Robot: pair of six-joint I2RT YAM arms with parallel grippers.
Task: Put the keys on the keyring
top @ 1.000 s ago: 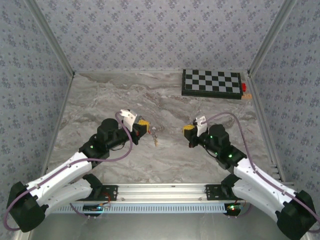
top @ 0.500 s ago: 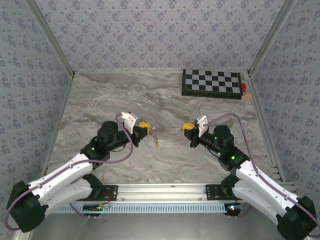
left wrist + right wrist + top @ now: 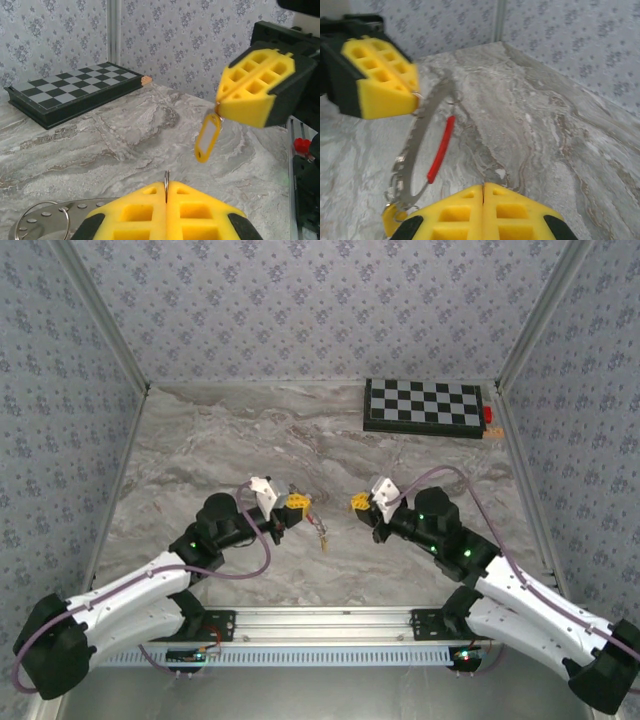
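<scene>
My left gripper (image 3: 296, 503) (image 3: 166, 189) is shut on the thin metal edge of the keyring (image 3: 319, 527). The ring hangs below it, a grey metal arc (image 3: 417, 135) with a bright red part (image 3: 440, 150). My right gripper (image 3: 359, 502) (image 3: 483, 186) faces it a short gap away, shut. The yellow-headed key (image 3: 207, 137) dangles from its tip (image 3: 219, 106). A yellow piece (image 3: 391, 221) shows beside my right fingers near the ring's bottom; whether it touches the ring I cannot tell. The orange-tan key is too small to make out.
A black-and-white chessboard (image 3: 424, 406) (image 3: 70, 90) lies at the back right, with a small red piece (image 3: 488, 414) at its right end. Patterned walls close in the marble table (image 3: 220, 440) on three sides.
Both grippers have closed in on each other: the left moved right and nearer with the keyring swinging below, the right moved left. The gap between them has shrunk.
</scene>
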